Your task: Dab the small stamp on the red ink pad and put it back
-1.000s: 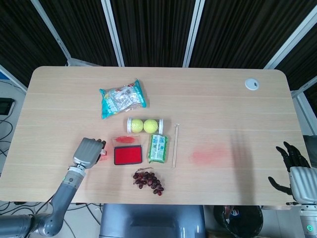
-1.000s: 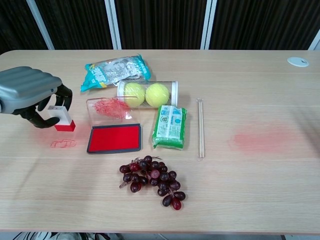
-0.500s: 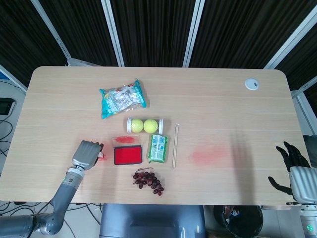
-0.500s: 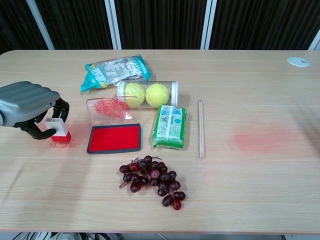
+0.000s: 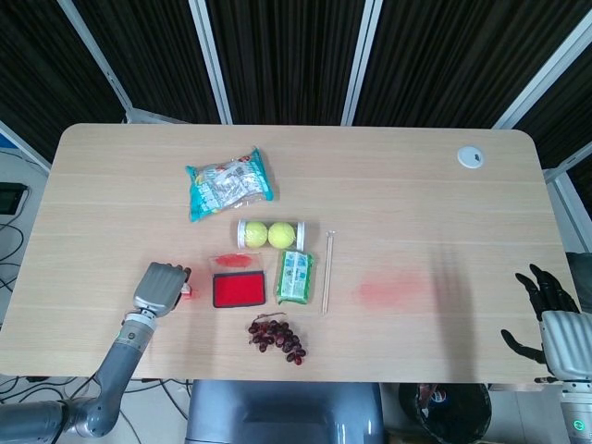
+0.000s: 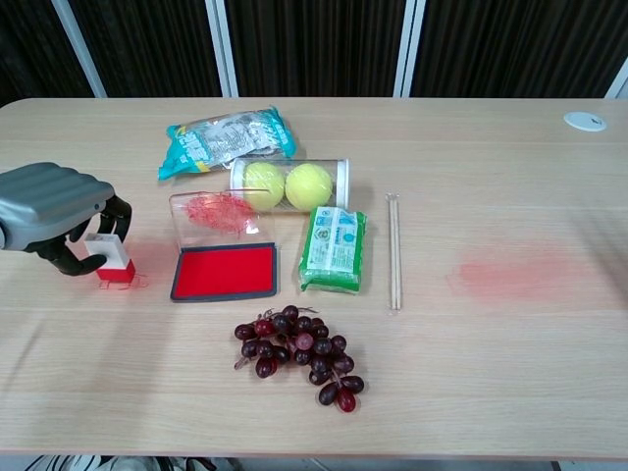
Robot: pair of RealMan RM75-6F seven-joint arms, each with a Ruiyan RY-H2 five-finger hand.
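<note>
Since a second ago the left hand (image 6: 54,216) has carried the small stamp (image 6: 111,260) down and toward the robot; the stamp's red base now rests on the worktop (image 5: 388,185), over the faint red print that lay bare before. The rest has not shifted.

The worktop is a pale wood slab with a smeared pink patch (image 6: 515,270) out at 3 o'clock from the middle cluster and a small white disc (image 5: 471,157) near its far right corner. The left hand sits at 9 o'clock from the red ink pad (image 6: 224,272), its fingers curled around the stamp's white top. The right hand (image 5: 546,310) hangs off the worktop's near right edge, dark fingers spread apart and holding nothing.

In the cluster, a teal snack bag (image 6: 226,137) lies at 12 o'clock. Just toward the robot from it is a clear tube (image 6: 289,183) lying on its side with two tennis balls inside. The ink pad lies open, its clear lid (image 6: 211,212) tilted up at its far edge and smudged red. A green packet (image 6: 334,249) lies just beside the pad at 3 o'clock, and a thin wooden stick (image 6: 393,252) lies lengthwise beyond that. A bunch of dark red grapes (image 6: 299,355) lies at 5 o'clock from the pad.
</note>
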